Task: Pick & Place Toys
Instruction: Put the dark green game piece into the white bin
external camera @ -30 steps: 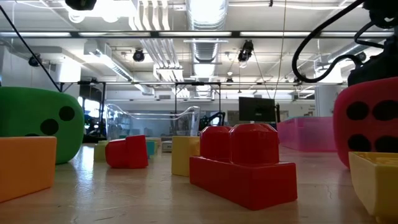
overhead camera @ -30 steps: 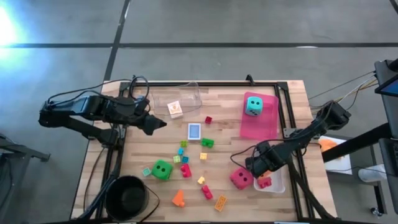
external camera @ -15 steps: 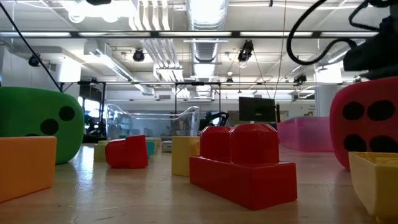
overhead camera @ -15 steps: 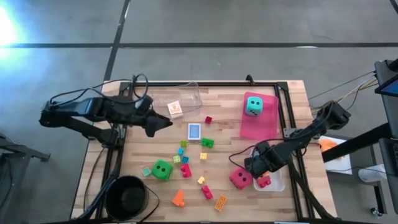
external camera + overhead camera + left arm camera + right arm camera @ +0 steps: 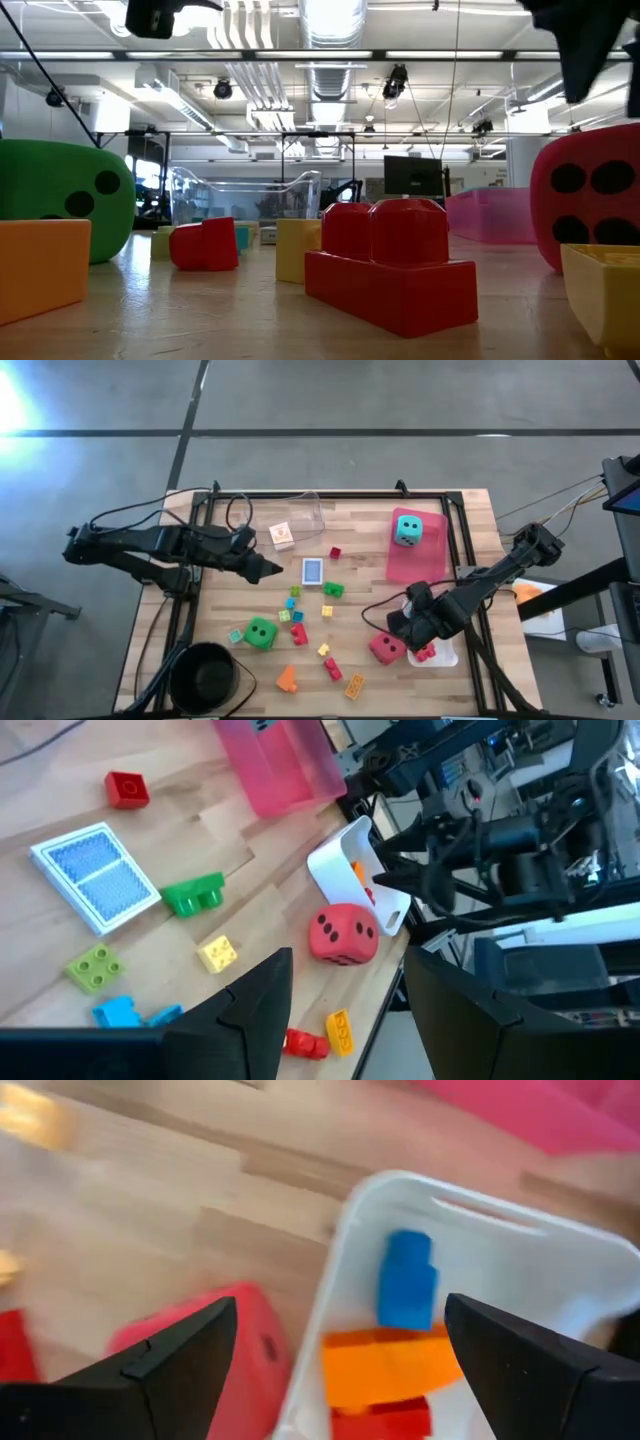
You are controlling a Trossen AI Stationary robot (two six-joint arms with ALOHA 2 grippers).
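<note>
partly hidden: red die (image 5: 387, 648) under the open right gripper (image 5: 400, 628).

No readable text, labels or numbers anywhere. Only markings: pips on the dice, e.g. red die (image 5: 343, 933), a patterned blue card box (image 5: 95, 876), and an orange print on the small white box.

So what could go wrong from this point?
1. The right hand, open and empty, hangs over the left rim of the white tray, right beside the red die; a careless move could knock the die or tip the tray and its bricks.
2. The left hand, open, sits close to the blue card box; coming down off-centre may push the flat box instead of gripping it.
</note>
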